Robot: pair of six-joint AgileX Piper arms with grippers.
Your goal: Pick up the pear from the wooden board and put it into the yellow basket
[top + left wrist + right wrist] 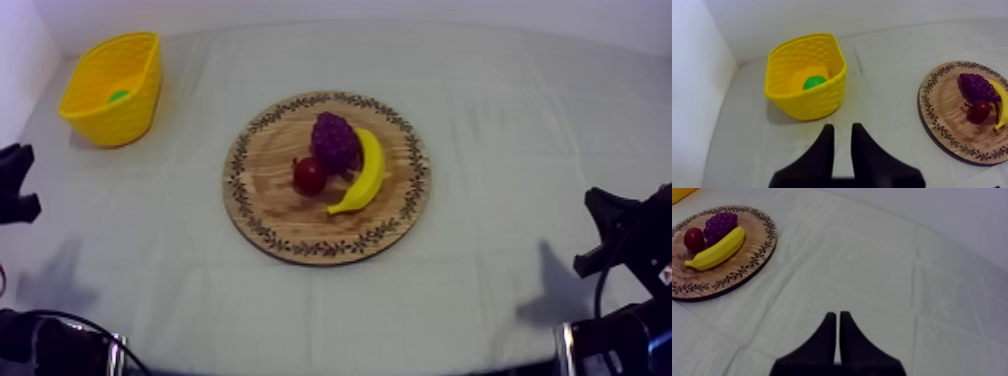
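Observation:
The green pear (118,96) lies inside the yellow basket (105,120) at the table's far left; in the left wrist view the pear (814,82) rests on the floor of the basket (807,102). My left gripper (843,127) hovers over the cloth just in front of the basket, nearly closed, with nothing between its fingers. At the left edge of the top view my left gripper (18,182) sits about halfway down. My right gripper (837,314) is shut on nothing above bare cloth, and in the top view my right gripper (606,232) is low at the right edge.
The round wooden board (265,205) sits mid-table and carries purple grapes (335,142), a banana (365,172) and a small red fruit (309,175). A white wall runs behind and to the left of the basket.

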